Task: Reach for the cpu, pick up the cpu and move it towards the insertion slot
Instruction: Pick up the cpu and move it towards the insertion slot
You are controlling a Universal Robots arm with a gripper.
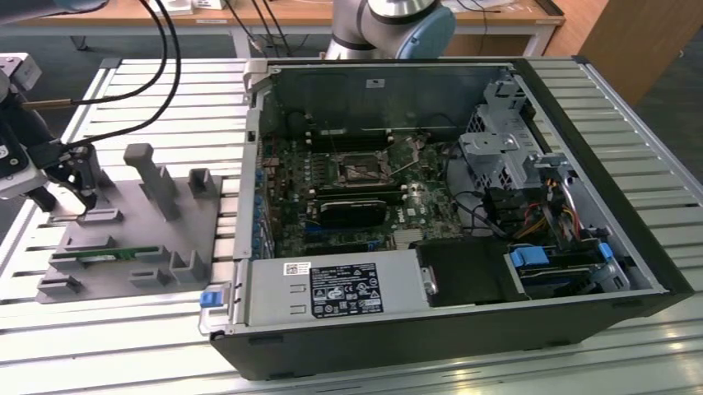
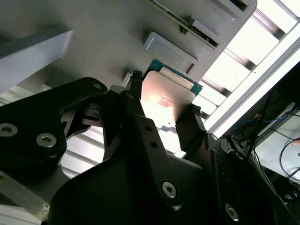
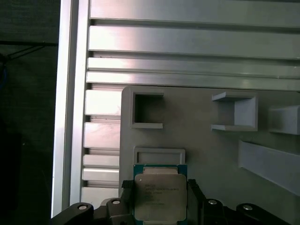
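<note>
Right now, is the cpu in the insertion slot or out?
Out: the gripper clasps the cpu at the grey tray, far from the insertion slot.

**Chip gripped at the tray, socket far off**

The small flat square cpu (image 3: pixel 159 197), with a silvery-grey metal top and green rim, sits pinched at two opposite edges by the black fingers (image 3: pixel 192 190) of the tool (image 3: pixel 159 191), at the grey plastic tray (image 3: pixel 211 154). The insertion slot (image 1: pixel 358 170), a small square black socket in a shiny silver frame, lies face-up, well apart.

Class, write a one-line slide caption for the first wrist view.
Gripper clamps the cpu by two edges over the grey tray.
</note>
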